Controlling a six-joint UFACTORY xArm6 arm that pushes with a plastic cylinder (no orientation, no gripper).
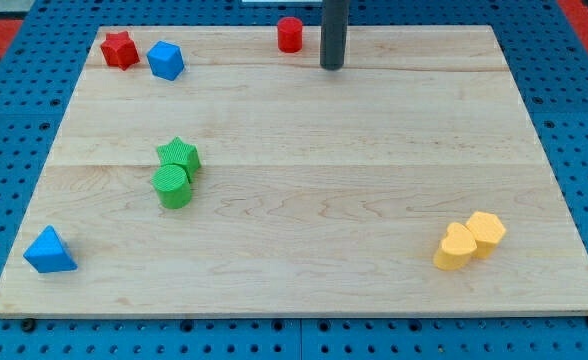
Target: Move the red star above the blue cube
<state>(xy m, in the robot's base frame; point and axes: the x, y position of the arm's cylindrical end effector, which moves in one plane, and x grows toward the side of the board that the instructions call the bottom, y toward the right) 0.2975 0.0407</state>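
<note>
The red star [119, 49] lies at the view's top left of the wooden board, just left of the blue cube [165, 60], with a small gap between them. My tip [332, 66] comes down from the view's top, near the board's top edge. It is far to the right of both blocks and just right of a red cylinder [290, 34]. It touches no block.
A green star [180, 155] and a green cylinder [172, 186] touch at left centre. A blue triangular block [50, 251] lies at the bottom left. Two yellow blocks [470, 240] touch at the bottom right. The wooden board [374, 150] sits on a blue pegboard.
</note>
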